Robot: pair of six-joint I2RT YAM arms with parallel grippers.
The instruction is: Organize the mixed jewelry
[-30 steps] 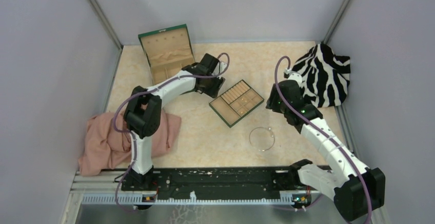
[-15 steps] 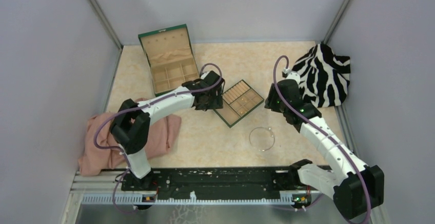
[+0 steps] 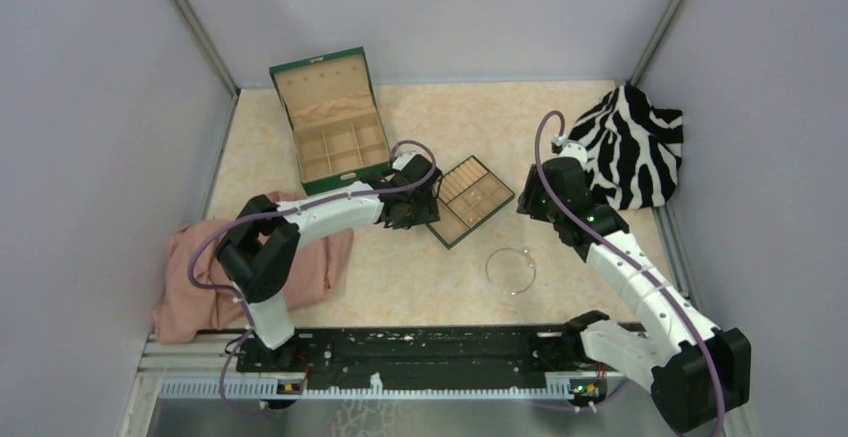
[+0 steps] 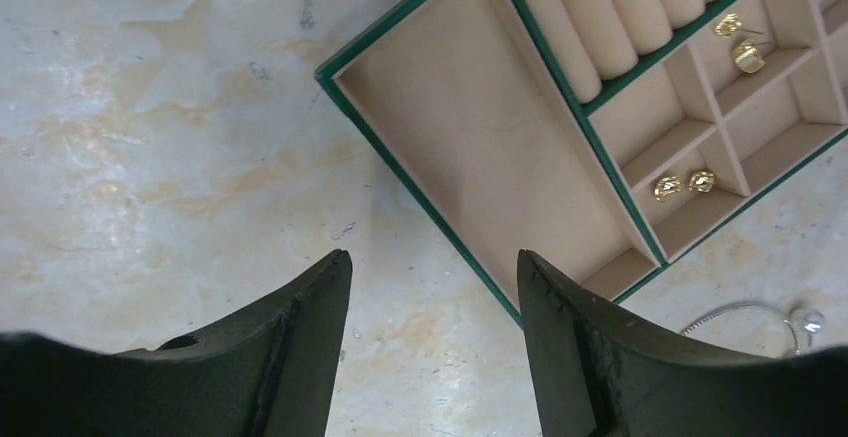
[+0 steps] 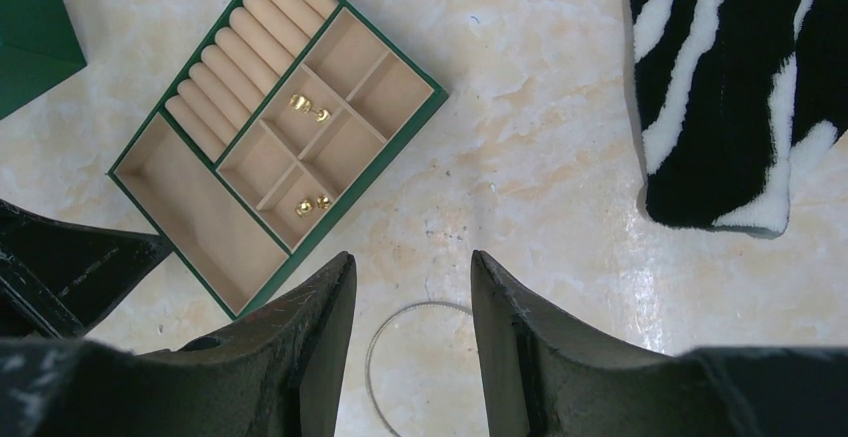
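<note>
The mixed jewelry is split. Gold pieces (image 4: 702,181) lie in pairs in two small cells of the tan tray (image 3: 447,225), seen too in the right wrist view as gold pieces (image 5: 303,207). The thin silvery hoop (image 3: 487,270) lies flat on the table near the tray. My left gripper (image 4: 432,257) is open with nothing between its fingers, hovering over bare table at the tray's (image 4: 470,147) long empty cell; in the top view the left gripper (image 3: 405,219) is at the tray's left corner. My right gripper (image 5: 412,254) is open over the hoop's (image 5: 425,304) far edge, right of the tray (image 5: 205,212).
An open green box (image 3: 330,122) with tan lining stands at the back left. A pink cloth (image 3: 200,277) lies at the near left under the left arm. A zebra-striped cloth (image 3: 630,147) fills the back right corner.
My left arm has drawn back from the green box toward the near side and now sits at the tray's left corner, its jaws a little wider. The right arm has not moved.
</note>
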